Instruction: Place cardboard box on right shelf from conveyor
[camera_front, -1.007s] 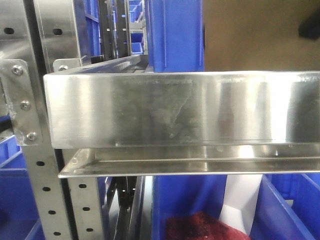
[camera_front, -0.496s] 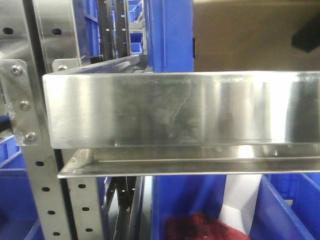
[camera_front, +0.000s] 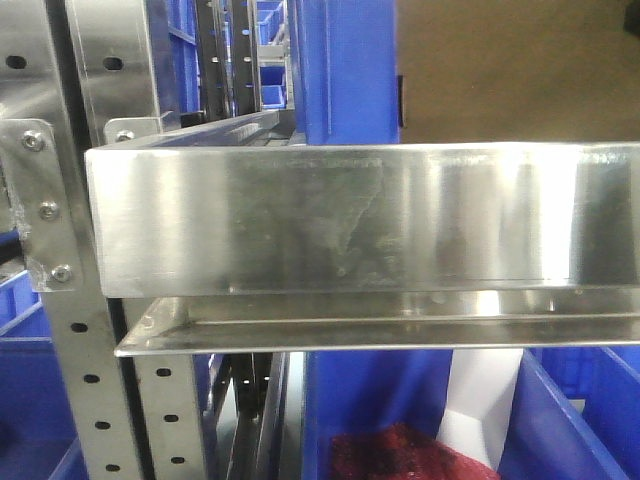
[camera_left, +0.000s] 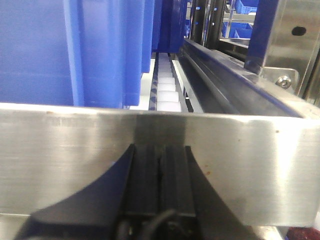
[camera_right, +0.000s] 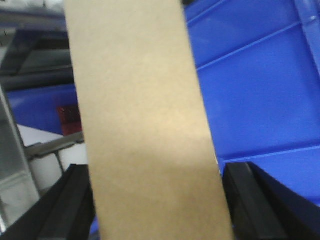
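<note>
The plain tan cardboard box sits at the top right of the front view, just above and behind the front lip of the right shelf. In the right wrist view the box fills the gap between my black fingers. My right gripper is shut on it, one finger against each side. My left gripper is shut on nothing, its tips close in front of the shelf's brushed steel lip. The conveyor is partly in view.
A tall blue bin stands on the shelf just left of the box. Perforated steel uprights and a bolted bracket frame the left side. Below the shelf are a second steel lip and a blue bin holding something red.
The box's left edge slid left, then slightly back right. The dark gripper part seen at the upper right edge has almost left the front view. The shelf has not moved.
</note>
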